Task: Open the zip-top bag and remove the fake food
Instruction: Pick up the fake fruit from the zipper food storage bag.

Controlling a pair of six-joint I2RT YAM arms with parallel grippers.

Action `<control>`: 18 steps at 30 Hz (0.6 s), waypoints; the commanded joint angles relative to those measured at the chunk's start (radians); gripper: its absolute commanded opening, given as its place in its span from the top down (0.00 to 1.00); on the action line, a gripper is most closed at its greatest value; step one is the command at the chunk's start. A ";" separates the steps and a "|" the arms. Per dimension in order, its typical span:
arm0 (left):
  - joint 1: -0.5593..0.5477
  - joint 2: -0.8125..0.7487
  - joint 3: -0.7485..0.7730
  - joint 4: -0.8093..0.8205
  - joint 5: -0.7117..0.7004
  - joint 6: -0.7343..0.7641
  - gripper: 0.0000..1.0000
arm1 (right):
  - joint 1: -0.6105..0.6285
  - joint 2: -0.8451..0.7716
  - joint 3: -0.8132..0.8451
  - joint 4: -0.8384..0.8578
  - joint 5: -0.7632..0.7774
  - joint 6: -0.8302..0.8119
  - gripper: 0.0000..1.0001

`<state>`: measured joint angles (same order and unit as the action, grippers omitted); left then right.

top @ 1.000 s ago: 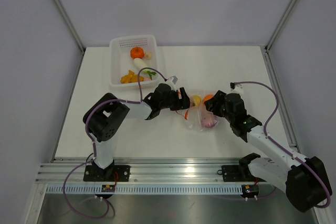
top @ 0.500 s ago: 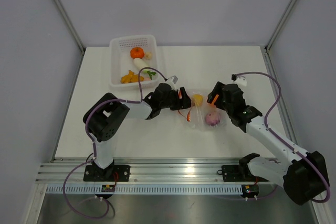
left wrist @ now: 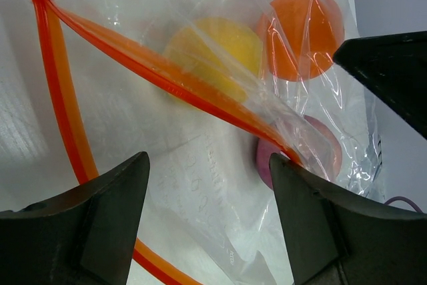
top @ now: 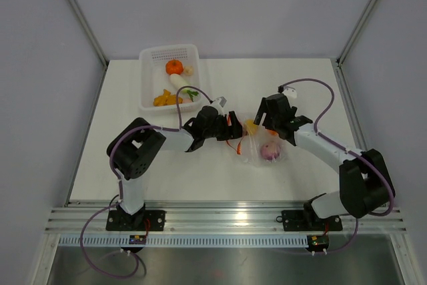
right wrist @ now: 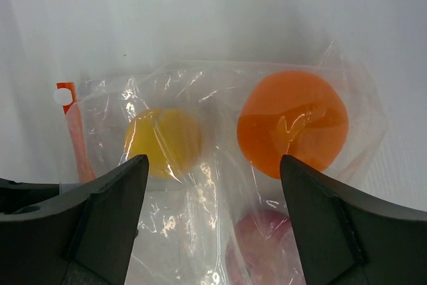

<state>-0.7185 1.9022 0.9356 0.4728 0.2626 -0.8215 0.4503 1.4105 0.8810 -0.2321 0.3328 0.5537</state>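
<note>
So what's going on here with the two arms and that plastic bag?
Both arms are working on the zip-top bag. The left pincer sits open at the bag's red-orange zipper strip, whose two halves are spread apart, so the mouth looks open. The right pincer hovers open above the bag. A yellow piece, an orange ball and a purple-pink piece are inside; none is out yet. A white basket stands at the back left.

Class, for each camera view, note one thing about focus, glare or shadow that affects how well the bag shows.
Top external: even soft light, sharp, but the zip-top bag is small. Left wrist: the left gripper is a blurred dark shape, with white glare streaks on the bag. Right wrist: the right gripper is blurred, with a highlight over the orange ball.
</note>
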 commanded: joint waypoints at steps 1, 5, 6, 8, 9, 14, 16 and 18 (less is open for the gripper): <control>0.002 0.000 0.026 0.067 0.012 -0.002 0.24 | 0.005 0.030 0.018 0.056 -0.028 -0.009 0.13; 0.002 0.001 0.028 0.072 0.015 -0.002 0.24 | 0.007 0.061 0.015 0.079 -0.044 0.015 0.18; 0.002 0.001 0.028 0.072 0.018 -0.004 0.24 | 0.005 0.071 0.013 0.080 -0.044 0.025 0.25; 0.002 0.001 0.028 0.073 0.018 -0.004 0.24 | 0.005 0.079 0.010 0.089 -0.043 0.034 0.33; 0.002 0.001 0.028 0.073 0.018 -0.004 0.24 | 0.005 0.085 0.007 0.096 -0.052 0.041 0.36; 0.002 0.001 0.029 0.075 0.018 -0.004 0.24 | 0.007 0.113 0.004 0.114 -0.052 0.052 0.54; 0.002 0.003 0.028 0.076 0.020 -0.005 0.24 | 0.007 0.133 0.004 0.128 -0.046 0.055 0.58; 0.002 0.003 0.028 0.079 0.020 -0.005 0.23 | 0.005 0.156 0.006 0.139 -0.041 0.054 0.58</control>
<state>-0.7185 1.9022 0.9356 0.4755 0.2661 -0.8242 0.4507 1.5356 0.8810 -0.1459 0.2821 0.5987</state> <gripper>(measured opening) 0.759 0.426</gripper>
